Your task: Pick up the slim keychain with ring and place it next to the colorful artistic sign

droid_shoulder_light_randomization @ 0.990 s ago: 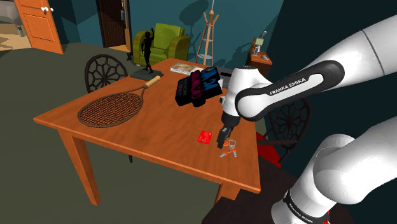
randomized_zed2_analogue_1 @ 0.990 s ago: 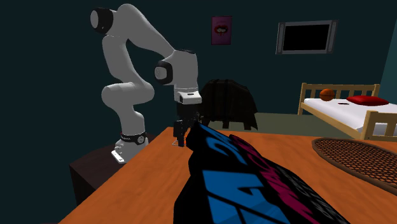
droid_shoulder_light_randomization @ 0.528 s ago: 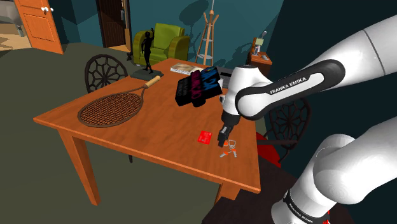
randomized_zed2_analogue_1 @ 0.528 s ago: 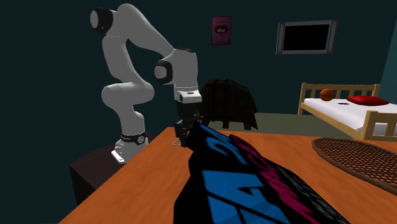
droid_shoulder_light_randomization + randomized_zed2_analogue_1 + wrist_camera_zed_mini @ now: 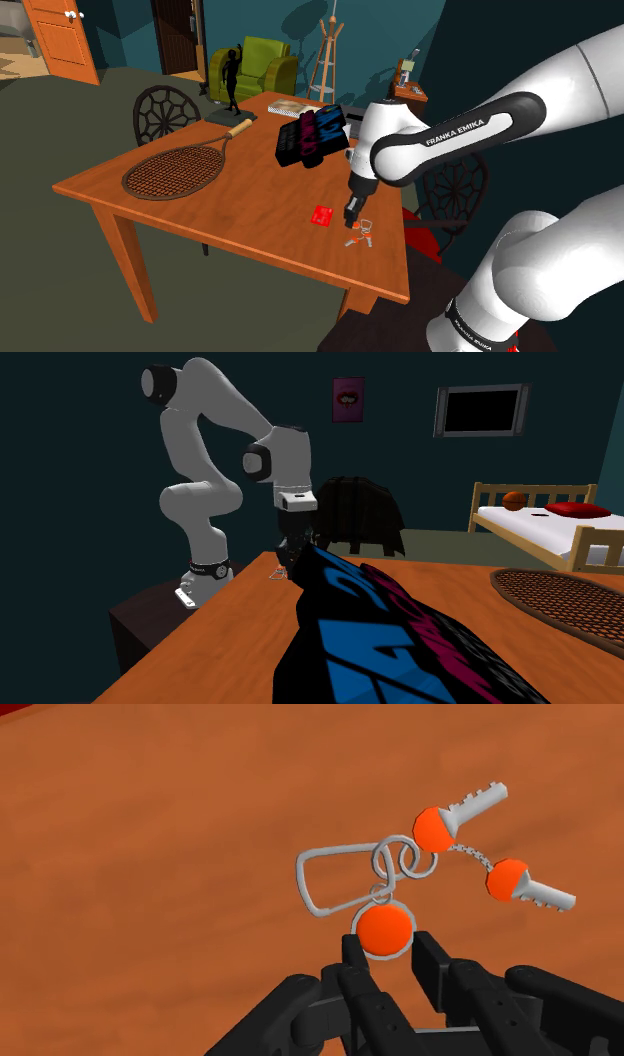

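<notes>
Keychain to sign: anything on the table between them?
Shoulder view: bare table between keychain and sign; the red card lies beside that line, toward the view's left.

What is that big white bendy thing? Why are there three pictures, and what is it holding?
The white bendy thing is a robot arm, and the black two-finger gripper is its hand. One picture looks down from beside the robot's stand. Another looks toward the arm from just behind the black sign with blue and pink markings. The third comes from a camera on the hand itself. On the orange-brown wooden table are a brown oval racket, a small red card and the sign. The fingers pinch the round orange tag of a silver-ring keychain carrying two orange-headed keys.
</notes>
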